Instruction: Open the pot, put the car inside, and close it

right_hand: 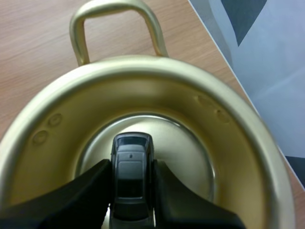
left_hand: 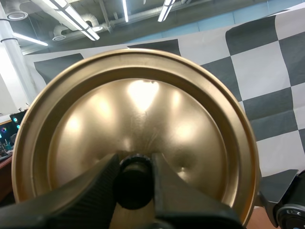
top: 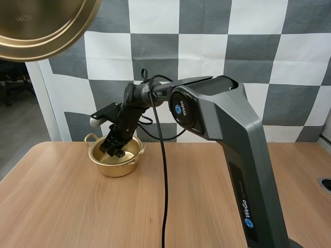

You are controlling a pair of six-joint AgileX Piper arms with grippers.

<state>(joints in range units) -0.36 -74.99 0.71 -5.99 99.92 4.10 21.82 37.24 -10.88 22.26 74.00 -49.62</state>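
A gold pot (top: pixel 116 165) stands open on the wooden table at the back left. My right gripper (top: pixel 115 149) reaches down into it, shut on a small grey toy car (right_hand: pixel 131 175). The car hangs low inside the pot (right_hand: pixel 238 157), over its bottom; whether it touches the bottom I cannot tell. The gold lid (top: pixel 36 26) hangs high above the table at the upper left. My left gripper (left_hand: pixel 135 183) is shut on the lid's black knob (left_hand: pixel 133 183), with the lid's (left_hand: pixel 143 119) top side facing the wrist camera.
The wooden table (top: pixel 77 217) stretches to the left and front of the pot. My right arm's grey body (top: pixel 232 144) crosses the middle and right of the high view. A round dark fitting (top: pixel 326 184) sits at the table's right edge.
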